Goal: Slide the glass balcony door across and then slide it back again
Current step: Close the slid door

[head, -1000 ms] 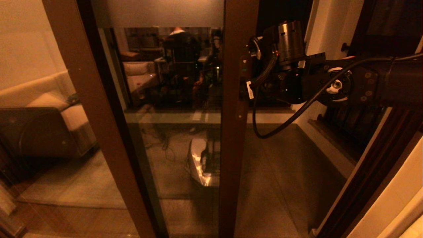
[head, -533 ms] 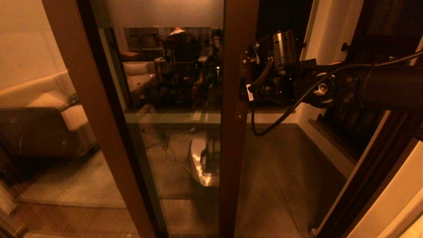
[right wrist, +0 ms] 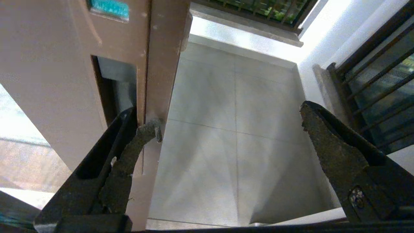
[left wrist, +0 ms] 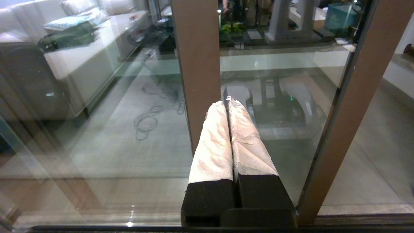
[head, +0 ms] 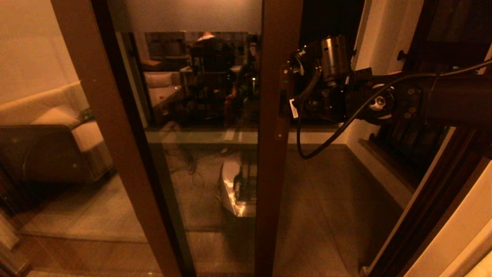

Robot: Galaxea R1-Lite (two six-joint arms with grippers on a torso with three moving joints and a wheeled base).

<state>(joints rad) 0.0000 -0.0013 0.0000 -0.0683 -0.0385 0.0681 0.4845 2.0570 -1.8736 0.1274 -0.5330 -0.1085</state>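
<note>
1. Brown-framed, the glass balcony door runs floor to ceiling through the middle of the head view, with its stile standing just left of the right gripper. To the right of the stile the doorway is open onto the tiled balcony floor.
2. The right arm comes in level from the right, and its jaws are spread wide apart, not clamped on anything.
3. In the right wrist view one fingertip sits right at the stile's edge, just beside the dark recessed handle slot. It looks hooked on the edge, but I can't say for sure that it's pressing. The other jaw hangs well out over the balcony tiles, far from the frame.
4. So the door's stile is at one jaw only, not between the two.
5. The left gripper is parked well above the floor, in front of the glass. Its white-wrapped jaws are pressed together with nothing between them, pointing at another brown upright.
6. On the right there's a dark barred window beyond the white wall. A sofa shows at left in the glass.
</note>
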